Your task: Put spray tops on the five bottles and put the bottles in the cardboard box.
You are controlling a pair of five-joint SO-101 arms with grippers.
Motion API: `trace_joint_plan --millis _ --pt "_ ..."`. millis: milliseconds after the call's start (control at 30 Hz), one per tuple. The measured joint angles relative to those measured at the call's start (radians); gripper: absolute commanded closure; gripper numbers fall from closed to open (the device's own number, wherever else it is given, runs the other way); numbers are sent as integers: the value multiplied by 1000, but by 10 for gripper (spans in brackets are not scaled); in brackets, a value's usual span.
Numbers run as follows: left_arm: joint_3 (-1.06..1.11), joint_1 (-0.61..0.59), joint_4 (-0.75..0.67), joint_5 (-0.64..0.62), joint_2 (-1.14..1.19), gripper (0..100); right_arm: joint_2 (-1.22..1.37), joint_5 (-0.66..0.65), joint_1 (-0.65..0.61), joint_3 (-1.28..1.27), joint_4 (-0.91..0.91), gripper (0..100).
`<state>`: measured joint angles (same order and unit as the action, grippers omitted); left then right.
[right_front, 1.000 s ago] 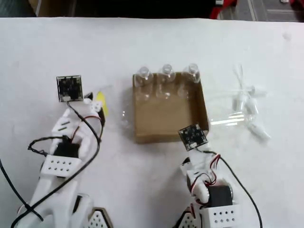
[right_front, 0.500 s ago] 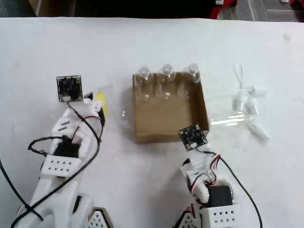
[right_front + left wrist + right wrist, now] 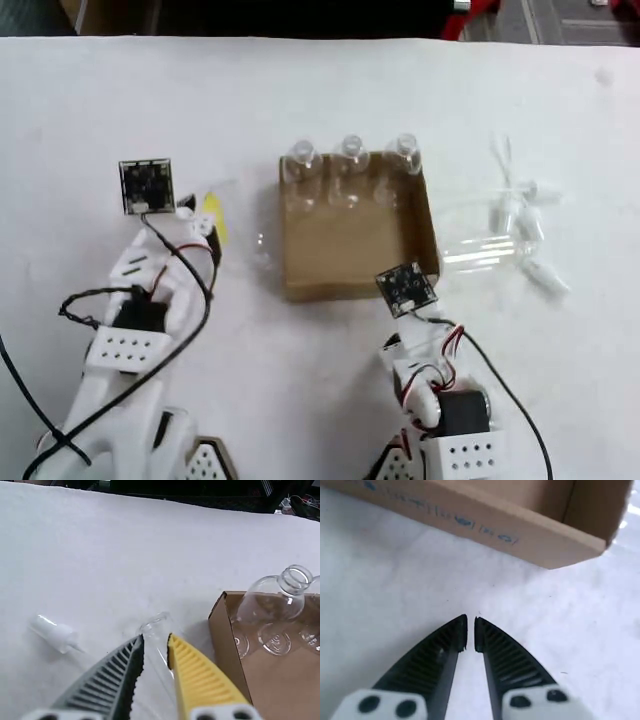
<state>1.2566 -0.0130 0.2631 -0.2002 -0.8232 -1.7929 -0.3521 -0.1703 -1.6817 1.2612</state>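
**High view:** brown open-topped cardboard box (image 3: 350,285) sits mid-table. Three clear plastic capless bottles (image 3: 350,160) stand upright along its far wall. A clear plastic bottle on its side (image 3: 478,250) lies just outside a side wall, w/ a loose pile of white plastic spray tops (image 3: 522,212) beyond it. The white table (image 3: 300,90) has open room round the box, and its edges are well off.

**Left wrist view:** left gripper (image 3: 155,645), one grey jaw and one yellow, hangs low over the table. A fifth clear bottle lying flat (image 3: 154,622) has its open neck just ahead of the tips, body running back btwn or under the jaws. Whether they pinch it — can't tell. A lone white spray top (image 3: 52,630) lies on the grey-jaw side, apart. The box corner is near on the yellow-jaw side, so a swing that way looks tight.

Bottles are prob. v. light, thin-walled and slick, apt to roll or dent — best taken at the stiffer neck/shoulder. Tops are best taken by the head, not the tube.

**Right wrist view:** right gripper (image 3: 470,627) has black jaws pressed nearly together w/ nothing btwn. Bare table lies under the tips, w/ the box's near wall ahead of them, apart.
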Motion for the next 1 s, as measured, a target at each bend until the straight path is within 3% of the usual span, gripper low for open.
trace_joint_plan --millis 1000 --pt "0 0 0 71 0 920 -2 0 0 0 -5 980"
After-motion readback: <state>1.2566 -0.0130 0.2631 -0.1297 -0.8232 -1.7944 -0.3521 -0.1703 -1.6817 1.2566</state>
